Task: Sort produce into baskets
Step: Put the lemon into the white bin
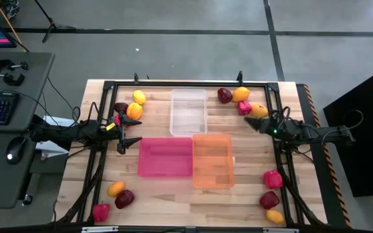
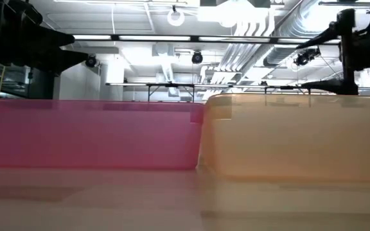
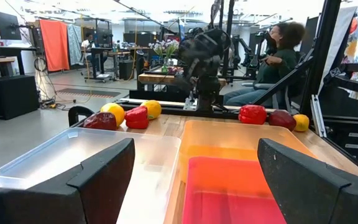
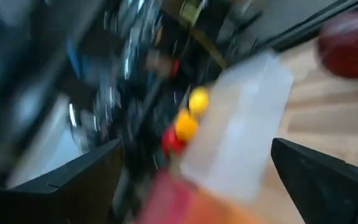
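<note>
Three baskets stand mid-table: clear (image 1: 188, 111) at the far side, pink (image 1: 166, 157) and orange (image 1: 212, 160) side by side nearer. Produce rests on the table in four groups: far left (image 1: 134, 110), far right (image 1: 240, 94), near left (image 1: 125, 199) and near right (image 1: 272, 179). My left gripper (image 1: 129, 133) is open and empty at the pink basket's left, pointing toward the baskets (image 3: 194, 180). My right gripper (image 1: 252, 123) is open and empty (image 4: 197, 180), just near of a yellow-orange piece (image 1: 258, 110) and right of the clear basket (image 4: 241, 124).
A black frame (image 1: 186, 84) runs around the table's edges. The baskets show empty. In the low view the pink wall (image 2: 88, 135) and orange wall (image 2: 294, 138) fill the front. A seated person (image 3: 272, 56) is beyond the table's right side.
</note>
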Motion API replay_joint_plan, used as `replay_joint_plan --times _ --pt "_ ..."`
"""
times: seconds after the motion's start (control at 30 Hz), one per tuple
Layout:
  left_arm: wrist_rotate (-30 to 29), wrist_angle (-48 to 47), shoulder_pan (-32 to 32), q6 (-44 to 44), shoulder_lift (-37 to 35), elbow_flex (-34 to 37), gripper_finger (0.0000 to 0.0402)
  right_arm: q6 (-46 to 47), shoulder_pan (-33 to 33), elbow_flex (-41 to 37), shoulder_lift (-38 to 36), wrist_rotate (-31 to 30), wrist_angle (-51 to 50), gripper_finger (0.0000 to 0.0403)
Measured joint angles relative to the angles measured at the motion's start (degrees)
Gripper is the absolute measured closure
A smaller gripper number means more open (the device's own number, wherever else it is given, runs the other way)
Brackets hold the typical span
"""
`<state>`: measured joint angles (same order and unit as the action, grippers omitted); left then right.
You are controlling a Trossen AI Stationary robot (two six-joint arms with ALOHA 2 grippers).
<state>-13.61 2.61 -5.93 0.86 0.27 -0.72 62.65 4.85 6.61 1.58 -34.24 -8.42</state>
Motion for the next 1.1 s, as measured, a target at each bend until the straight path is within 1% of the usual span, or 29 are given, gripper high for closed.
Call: replay_joint_plan --times 0.07,0.1,0.2,0.27,0.4,0.43,0.5,0.63,0.7,0.77,0.83,0.9,0.97,1.03,1.1 --pt "-0.01 0.01 0.00 0.00 -0.02 0.01 0.0074 2.89 0.01 0.00 0.05 -3.22 4.08 0.0006" --pt "0.00 0.02 0.00 0.00 0.00 -0.01 0.0074 2.79 0.01 0.00 0.28 -3.73 6.39 0.0006" --pt "-0.02 0.03 0.00 0.00 -0.01 0.00 0.0074 -1.71 0.01 0.00 1.61 -4.28 15.71 0.0006" --pt "-0.01 0.02 0.00 0.01 0.00 0.00 0.0074 -6.01 0.01 0.00 3.50 -6.06 22.87 0.0006" --pt "-0.01 0.04 0.00 0.01 0.00 -0.01 0.0074 -12.27 0.01 0.30 10.43 -15.80 36.37 0.0006" --pt "-0.02 0.04 0.02 0.00 -0.02 0.01 0.0074 -12.75 -0.01 0.80 12.57 -17.39 38.13 0.0006" --pt "-0.02 0.02 0.00 0.00 0.00 -0.01 0.0074 -13.03 0.00 2.38 17.25 -17.97 39.14 0.0006" --pt "-0.02 0.02 0.01 0.00 0.00 -0.01 0.0074 -10.13 0.01 6.65 28.26 -13.74 37.25 0.0006" --pt "0.00 0.02 0.00 0.00 0.00 0.01 0.0074 -9.31 -0.05 9.04 33.84 -12.63 36.82 0.0006" --pt "-0.02 0.02 0.00 0.00 -0.02 0.01 0.0074 -10.87 -0.86 11.67 38.86 -11.64 36.04 0.0006" --pt "-0.02 0.02 0.00 0.00 -0.01 0.01 0.0074 -14.61 -2.78 14.90 42.91 -8.43 34.43 0.0006" --pt "-0.02 0.02 0.00 0.01 -0.01 -0.01 0.0074 -18.30 -5.67 18.58 45.74 -1.56 30.53 0.0006" --pt "-0.02 0.02 0.01 0.00 0.00 -0.01 0.0074 -21.65 -9.23 23.61 48.02 7.34 23.18 0.0006" --pt "-0.02 0.02 0.02 0.00 -0.02 -0.01 0.0074 -24.82 -13.53 29.58 49.92 16.11 12.19 0.0006" --pt "-0.02 0.02 0.02 0.02 0.00 -0.01 0.0074 -27.34 -17.98 36.04 51.93 23.48 -0.31 0.0006"
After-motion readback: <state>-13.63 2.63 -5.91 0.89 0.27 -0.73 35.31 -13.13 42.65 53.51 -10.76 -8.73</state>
